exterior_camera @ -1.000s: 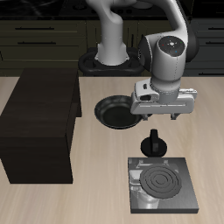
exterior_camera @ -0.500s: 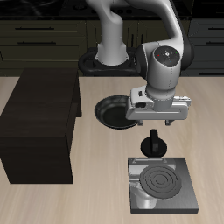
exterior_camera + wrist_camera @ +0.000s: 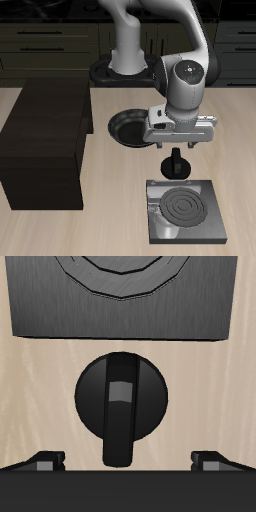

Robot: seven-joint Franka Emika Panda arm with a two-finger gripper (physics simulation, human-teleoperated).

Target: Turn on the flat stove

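Note:
The flat stove (image 3: 158, 228) is a dark-grey slab near the table's front edge, and its ring burner (image 3: 186, 208) is dark, not glowing. Its black knob (image 3: 177, 164) stands just behind the slab, toward the robot's base. My gripper (image 3: 178, 150) hangs directly above the knob, open, with one finger on either side and not touching it. In the wrist view the knob (image 3: 120, 396) with its raised bar sits centred between my fingertips (image 3: 45, 462). The gripper (image 3: 128, 462) is open and empty, and the stove slab (image 3: 40, 306) lies beyond the knob.
A round black frying pan (image 3: 128, 127) lies on the table behind the gripper, toward the robot's base. A large dark box-like cabinet (image 3: 45, 145) stands at the far side of the table from the stove. Light wooden table (image 3: 110, 225) surrounds the slab.
The arm has shifted slightly sideways and lowered a little, bringing the open gripper closer over the knob. The stove, knob and pan have not moved.

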